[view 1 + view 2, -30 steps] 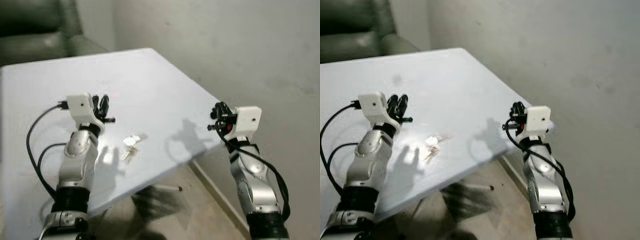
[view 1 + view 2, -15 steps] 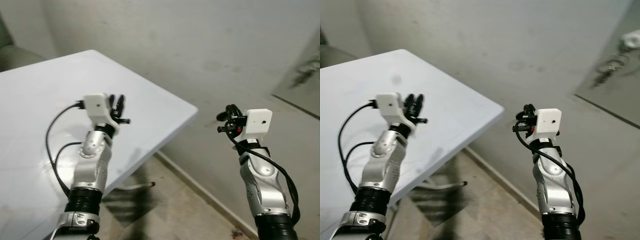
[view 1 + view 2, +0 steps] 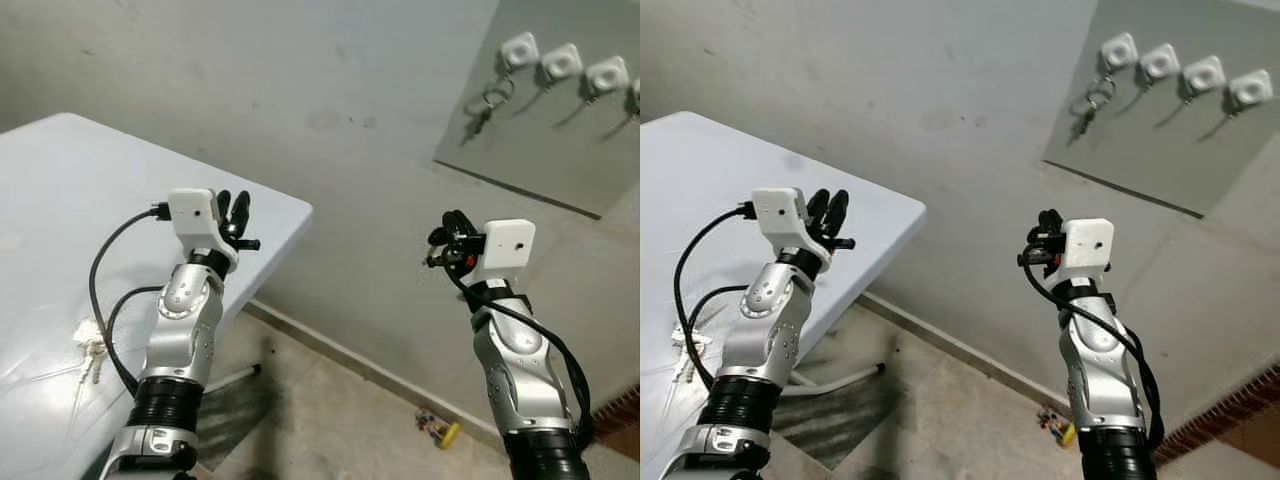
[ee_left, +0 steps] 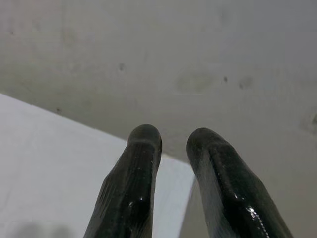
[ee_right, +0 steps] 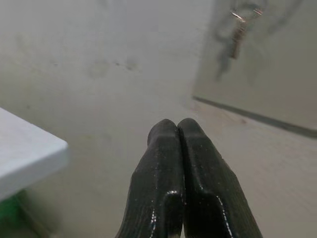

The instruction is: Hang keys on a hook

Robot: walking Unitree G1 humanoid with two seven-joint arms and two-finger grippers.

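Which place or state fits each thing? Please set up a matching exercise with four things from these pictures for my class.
Things:
1. keys on the table
2. key ring on the wall
3. left claw
4. right claw

Places or states:
A. fingers pressed shut
B. hanging from a white hook
C. fingers slightly apart
D. lying flat beside the left arm

Pairs: 1-D, 2-B, 3-C, 4-A

Keys [image 3: 88, 345]: small silvery bunch, flat on white table [image 3: 60, 200], near its front edge. Hooks [image 3: 565, 63]: four white, in row on grey wall board; leftmost [image 3: 520, 48] already carries keyring [image 3: 485, 103].
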